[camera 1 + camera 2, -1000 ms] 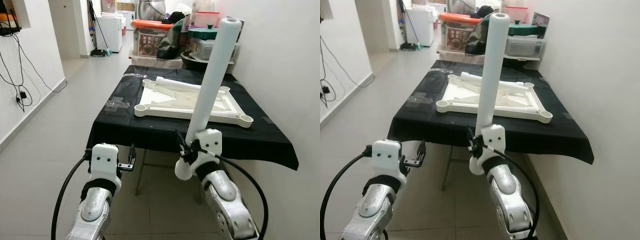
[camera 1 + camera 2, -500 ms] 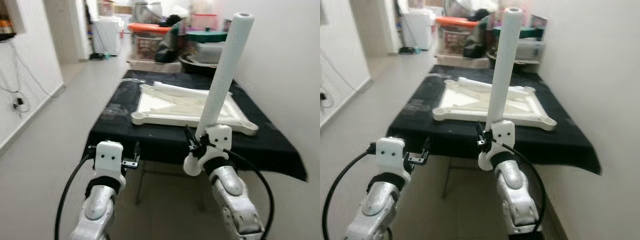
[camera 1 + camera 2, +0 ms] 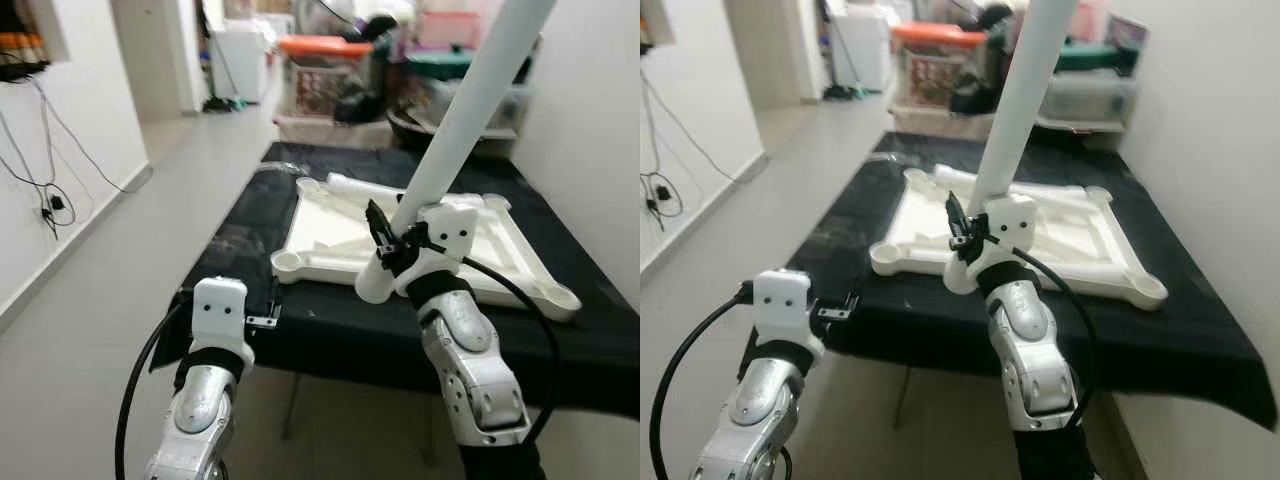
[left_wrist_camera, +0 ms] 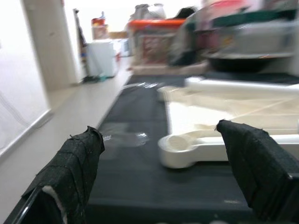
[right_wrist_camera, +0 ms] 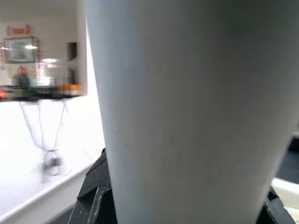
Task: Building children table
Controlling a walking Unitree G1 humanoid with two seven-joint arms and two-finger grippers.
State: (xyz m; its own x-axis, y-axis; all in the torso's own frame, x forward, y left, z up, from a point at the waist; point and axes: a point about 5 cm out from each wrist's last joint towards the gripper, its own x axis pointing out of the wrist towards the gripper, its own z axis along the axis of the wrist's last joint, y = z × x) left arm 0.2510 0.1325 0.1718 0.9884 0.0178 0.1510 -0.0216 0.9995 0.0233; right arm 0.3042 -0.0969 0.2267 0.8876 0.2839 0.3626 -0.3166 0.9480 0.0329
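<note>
Now the white table leg [image 3: 470,115] stands almost upright in the right gripper [image 3: 392,243], whose fingers pinch its lower end; it leans a little to the robot's right, above the near part of the upside-down white table top [image 3: 330,235]. That table top lies flat on the worktop [image 3: 250,225], which is draped in black cloth, with round corner sockets showing, one at its near left corner [image 3: 288,265]. A second white leg [image 3: 365,187] lies loose across its far side. No leg looks seated in a socket yet, so I judge the build barely begun, with all the legs left to fit. The left gripper [image 4: 161,175] hovers at the worktop's near edge, fingers spread and holding nothing. Its wrist view shows that near socket close and unobstructed, while the right wrist view gives the leg's smooth side [image 5: 187,107] between dark fingers.
</note>
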